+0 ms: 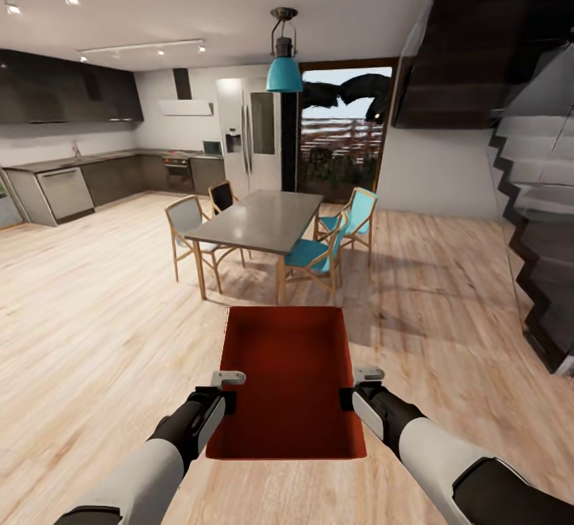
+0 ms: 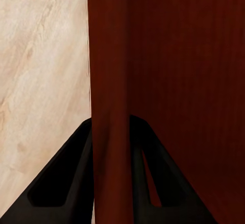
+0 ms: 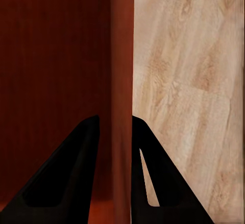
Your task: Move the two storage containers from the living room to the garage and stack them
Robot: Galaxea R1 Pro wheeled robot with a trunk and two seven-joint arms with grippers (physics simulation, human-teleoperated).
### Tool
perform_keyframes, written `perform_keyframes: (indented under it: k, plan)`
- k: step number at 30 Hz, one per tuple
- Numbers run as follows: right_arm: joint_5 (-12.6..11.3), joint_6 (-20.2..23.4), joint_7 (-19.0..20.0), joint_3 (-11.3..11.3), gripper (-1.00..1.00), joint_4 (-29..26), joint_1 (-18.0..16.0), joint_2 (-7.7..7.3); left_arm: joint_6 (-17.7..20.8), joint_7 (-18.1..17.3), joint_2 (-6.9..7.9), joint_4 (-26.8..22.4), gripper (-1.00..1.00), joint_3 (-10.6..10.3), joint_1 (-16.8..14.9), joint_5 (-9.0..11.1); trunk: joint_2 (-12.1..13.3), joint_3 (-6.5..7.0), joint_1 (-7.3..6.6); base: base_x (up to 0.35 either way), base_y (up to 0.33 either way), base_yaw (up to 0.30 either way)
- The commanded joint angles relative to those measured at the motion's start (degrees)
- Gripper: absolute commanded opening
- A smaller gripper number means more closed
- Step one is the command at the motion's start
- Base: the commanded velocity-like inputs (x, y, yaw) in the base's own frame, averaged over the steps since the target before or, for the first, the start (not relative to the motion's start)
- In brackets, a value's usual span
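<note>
Storage container (image 1: 291, 381) held over wood floor (image 1: 96, 325) – left end effector (image 1: 227, 399) and right end effector (image 1: 351, 397) clamp opposite walls (one each)

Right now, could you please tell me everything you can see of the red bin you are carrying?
The storage container is an orange-red, matte, open-topped rectangular bin, empty inside. It is held level in front of the robot above light wood flooring, short of the dining table. The left tool clamps its left wall and the right tool its right wall, each with one finger inside and one outside.
</note>
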Motion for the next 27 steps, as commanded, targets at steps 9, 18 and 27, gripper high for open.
perform_keyframes:
  k: [9,18,27]
  plan:
    - [-1.3,0.1,-0.4,2.3,-1.00,-1.1,-0.1,-0.04,3.0,0.4,0.68,1.7,-1.00,-0.7,0.0,-0.8,-0.1,-0.13,0.04,0.000,0.000,-0.288]
    - [-1.3,0.1,-0.4,2.3,-1.00,-1.1,-0.1,-0.04,3.0,0.4,0.68,1.7,-1.00,-0.7,0.0,-0.8,-0.1,-0.13,0.04,0.000,0.000,-0.288]
    - [-1.3,0.1,-0.4,2.3,-1.00,-1.1,-0.1,-0.06,3.0,0.4,0.68,1.7,-1.00,-0.7,0.0,-0.8,-0.1,-0.13,0.04,0.000,0.000,-0.288]
